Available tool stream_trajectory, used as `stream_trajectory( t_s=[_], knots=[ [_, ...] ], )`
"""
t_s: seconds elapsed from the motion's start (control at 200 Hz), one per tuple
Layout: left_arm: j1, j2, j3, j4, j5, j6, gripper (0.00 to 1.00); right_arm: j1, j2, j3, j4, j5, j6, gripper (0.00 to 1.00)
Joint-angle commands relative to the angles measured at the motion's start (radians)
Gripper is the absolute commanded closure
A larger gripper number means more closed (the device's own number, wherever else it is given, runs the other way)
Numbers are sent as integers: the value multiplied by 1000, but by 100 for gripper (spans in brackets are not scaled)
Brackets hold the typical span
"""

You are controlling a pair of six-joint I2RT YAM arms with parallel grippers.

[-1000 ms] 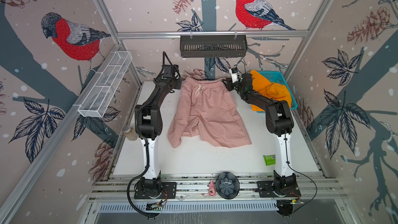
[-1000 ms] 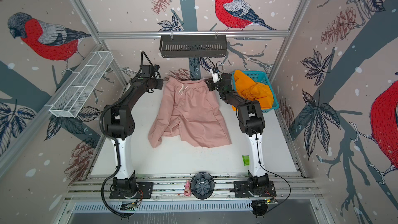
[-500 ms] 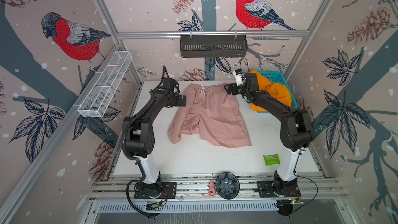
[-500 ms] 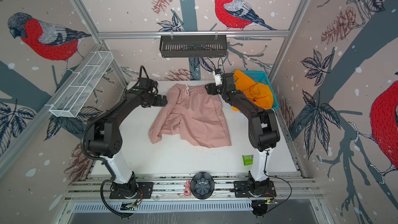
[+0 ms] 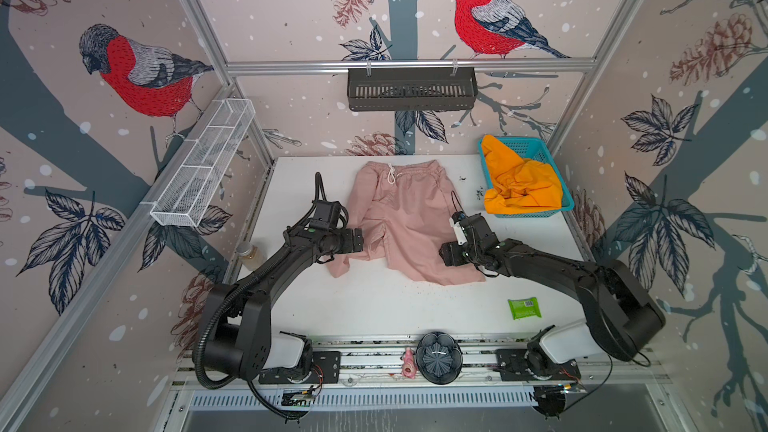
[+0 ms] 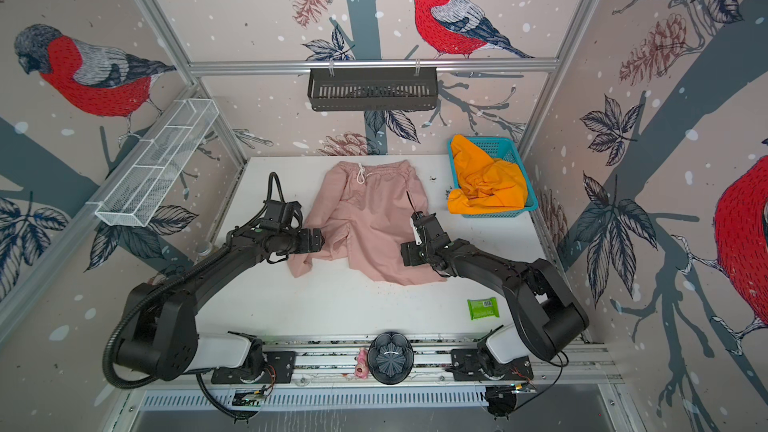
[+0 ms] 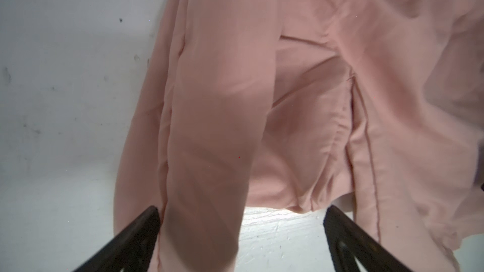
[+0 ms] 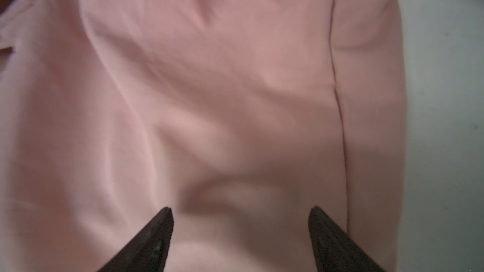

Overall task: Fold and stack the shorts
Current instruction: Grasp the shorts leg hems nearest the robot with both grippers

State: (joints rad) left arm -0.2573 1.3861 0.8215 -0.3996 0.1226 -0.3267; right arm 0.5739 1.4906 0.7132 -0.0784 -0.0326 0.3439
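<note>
The dusty pink shorts (image 5: 409,218) (image 6: 374,218) lie spread on the white table, with the waistband and white drawstring at the far end and the legs toward the front. My left gripper (image 5: 359,241) (image 6: 320,240) hovers at the left leg, which is bunched. It is open, and in the left wrist view pink cloth (image 7: 301,74) and bare table show between its fingers (image 7: 146,226). My right gripper (image 5: 444,253) (image 6: 404,254) is open above the right leg (image 8: 209,87) and holds nothing. The orange shorts (image 5: 519,184) (image 6: 484,184) sit crumpled in the teal basket (image 5: 536,144).
A green packet (image 5: 524,308) lies at the front right of the table. A small jar (image 5: 248,252) stands at the left edge. A white wire shelf (image 5: 203,168) hangs on the left wall and a black rack (image 5: 411,89) on the back rail. A black round object (image 5: 439,357) sits on the front rail.
Both grippers have let go of the waistband at the far end, opened, and drawn back toward the front, over the legs of the pink shorts. The shorts stayed on the table.
</note>
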Motion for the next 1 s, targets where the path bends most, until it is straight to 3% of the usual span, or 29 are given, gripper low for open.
stream_trajectory(
  t_s=[0.0, 0.305, 0.55, 0.685, 0.82, 0.915, 0.995],
  knots=[
    [1, 32, -33, 46, -12, -42, 2, 4, 45, 11, 49, 42, 32, 18],
    [3, 4, -131, 100, 42, -95, 4, -55, 274, 172, 106, 3, -35, 18],
    [-13, -86, -316, 287, 262, -186, 23, -111, 462, 419, 77, -78, -130, 18],
    [-73, -227, -398, 309, 289, -273, 29, -107, 577, 633, 16, -111, -189, 19],
    [-77, -415, -408, 193, 137, -315, 36, -114, 511, 680, -27, -54, -221, 19],
    [-77, -507, -385, 129, 32, -325, 20, -90, 388, 604, -49, -36, -271, 19],
    [-78, -526, -358, 103, 46, -324, 15, -25, 275, 501, -48, -70, -362, 19]
  ],
)
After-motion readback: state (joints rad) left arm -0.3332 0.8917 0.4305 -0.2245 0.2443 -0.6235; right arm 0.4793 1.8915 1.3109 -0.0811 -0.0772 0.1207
